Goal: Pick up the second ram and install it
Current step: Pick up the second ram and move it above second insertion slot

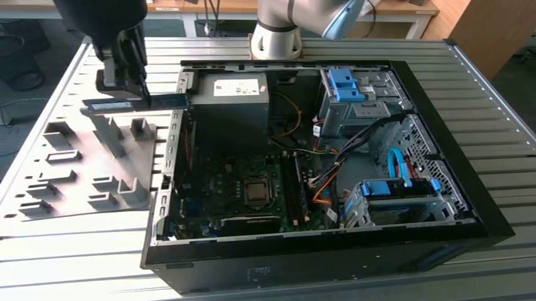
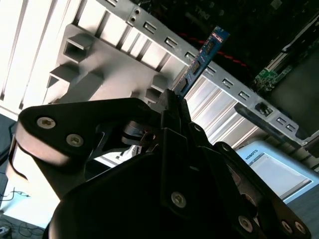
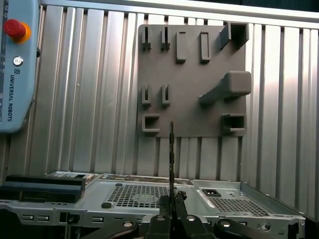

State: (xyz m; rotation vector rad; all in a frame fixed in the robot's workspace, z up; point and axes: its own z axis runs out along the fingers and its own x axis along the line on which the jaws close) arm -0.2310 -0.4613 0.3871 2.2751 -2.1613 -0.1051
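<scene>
The second ram (image 1: 107,106) hangs in the air just outside the open computer case (image 1: 469,207). It is off the case's wall on the exterior view's left, level with the power supply (image 1: 230,94) corner, and one end reaches toward the case rim. The gripper (image 1: 132,94) has its two black fingers pinched narrow on the strip, gripping it near the middle.

In the second wrist view the ram (image 2: 204,57) is a thin blue board with small chips, sticking out past the gripper (image 2: 174,102). In the first wrist view the ram (image 3: 171,159) appears edge-on as a dark sliver rising from the gripper (image 3: 172,204).

The case lies on its side on a table (image 1: 469,75) of ribbed, silvery aluminium slats that catch bright light. Beside the case, under the held strip, sits a matte grey fixture plate (image 1: 75,182) with blocky raised holders and slots. Inside the case are a dark motherboard (image 1: 226,182), orange and black cables and glossy blue plastic drive caddies (image 1: 345,84). Beyond the case, the arm's base (image 1: 277,37) stands on the table, and wooden desks (image 1: 402,9) stand further back. A pale blue teach pendant (image 3: 17,69) with a red button (image 3: 15,29) lies on the slats.
</scene>
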